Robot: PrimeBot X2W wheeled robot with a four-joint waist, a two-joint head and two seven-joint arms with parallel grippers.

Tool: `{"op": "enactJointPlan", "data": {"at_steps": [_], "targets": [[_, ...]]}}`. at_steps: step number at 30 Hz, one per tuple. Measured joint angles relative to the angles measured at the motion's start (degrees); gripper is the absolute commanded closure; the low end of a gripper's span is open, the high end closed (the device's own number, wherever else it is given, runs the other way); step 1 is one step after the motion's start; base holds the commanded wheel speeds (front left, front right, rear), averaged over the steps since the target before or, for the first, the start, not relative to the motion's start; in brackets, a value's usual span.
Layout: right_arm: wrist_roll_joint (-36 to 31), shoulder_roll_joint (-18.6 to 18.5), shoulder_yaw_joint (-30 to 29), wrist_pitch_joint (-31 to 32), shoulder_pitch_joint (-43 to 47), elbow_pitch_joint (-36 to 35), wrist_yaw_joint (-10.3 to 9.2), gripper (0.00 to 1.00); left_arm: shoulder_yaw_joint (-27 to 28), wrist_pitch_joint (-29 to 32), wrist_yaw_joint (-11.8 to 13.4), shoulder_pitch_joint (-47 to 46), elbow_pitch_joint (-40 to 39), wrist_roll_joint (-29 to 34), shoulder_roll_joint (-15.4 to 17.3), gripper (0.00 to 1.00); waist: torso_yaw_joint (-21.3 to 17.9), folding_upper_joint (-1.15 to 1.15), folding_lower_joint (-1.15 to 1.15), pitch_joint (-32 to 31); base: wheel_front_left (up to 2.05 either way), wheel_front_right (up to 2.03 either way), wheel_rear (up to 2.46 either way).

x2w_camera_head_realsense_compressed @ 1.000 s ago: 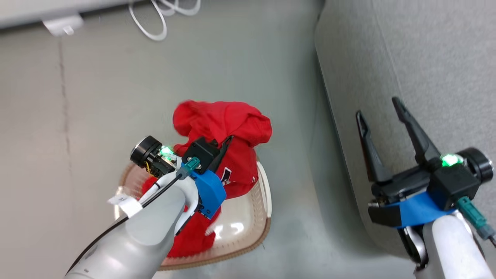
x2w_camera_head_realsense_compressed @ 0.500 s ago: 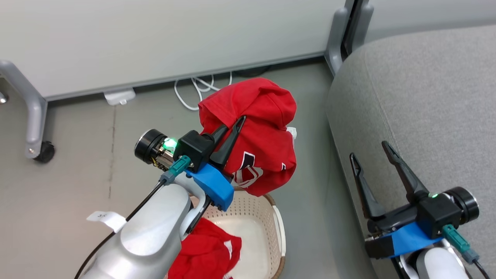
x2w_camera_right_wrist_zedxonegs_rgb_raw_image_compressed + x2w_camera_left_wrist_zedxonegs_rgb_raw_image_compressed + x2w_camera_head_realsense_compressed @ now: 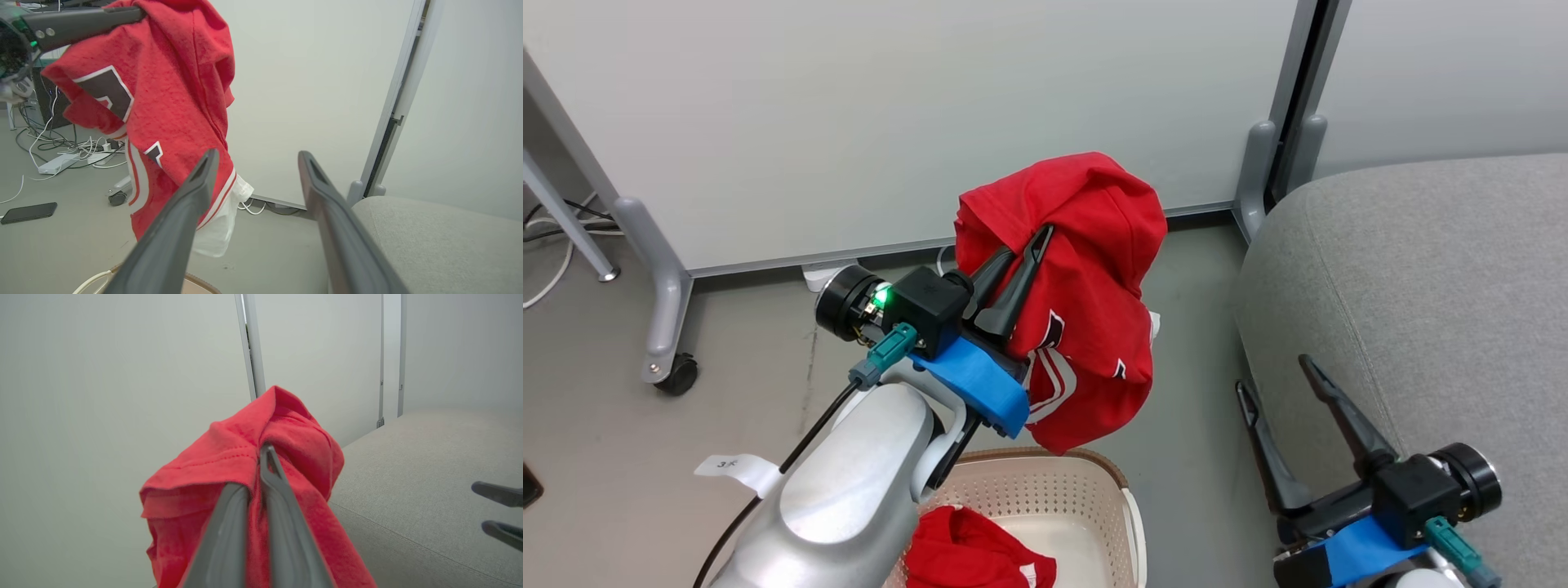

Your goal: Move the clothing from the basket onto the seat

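Nearest, the basket [image 3: 1054, 490] stands on the floor with a second shirt [image 3: 972, 551] lying crumpled in its left part, so half of the clothing has not left it. At the near right, the right hand [image 3: 1272, 374] hangs with its fingers spread wide and nothing between them, just beside the left edge of the seat [image 3: 1421, 269]. A little farther off, the left hand [image 3: 1025, 243] is clamped tight on a bunched fold of the lifted shirt [image 3: 1094, 327], which dangles free above the basket; in the right wrist view its white hem hangs clear of the rim. The seat fills the right side, bare, with nothing on it. Farthest back stands the pale partition panel [image 3: 890, 122] on its wheeled foot [image 3: 674, 371]. The step in hand looks like the carry of the first shirt: the lift seems done and the placing not yet begun. The next move probably calls for a small move to the right, toward the open right hand, which can then close on the shirt. The left fingers should part only once the right hand has gripped the cloth.
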Motion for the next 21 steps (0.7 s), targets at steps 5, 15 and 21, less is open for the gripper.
{"op": "enactJointPlan", "data": {"at_steps": [5,15,21], "targets": [[-0.23,-0.80,3.65,0.00,-0.24,0.03,0.00,0.00,-0.45,0.00,-0.18,-0.01,-0.09,-0.01,-0.16,1.00,0.76,0.00,0.00,-0.22,0.00,0.00,0.00],[-4.34,-2.54,12.87,0.00,-10.62,7.90,0.01,0.00,-1.99,0.01,-0.44,-3.00,-0.43,0.36,-2.09,1.00,2.74,0.00,0.01,2.02,0.00,0.00,0.00],[-8.51,-1.79,13.85,0.01,-17.81,14.70,0.01,0.00,-3.25,0.00,-0.51,-5.26,-0.42,0.54,-3.58,1.00,4.24,0.00,0.02,3.93,0.00,0.00,0.00]]}}
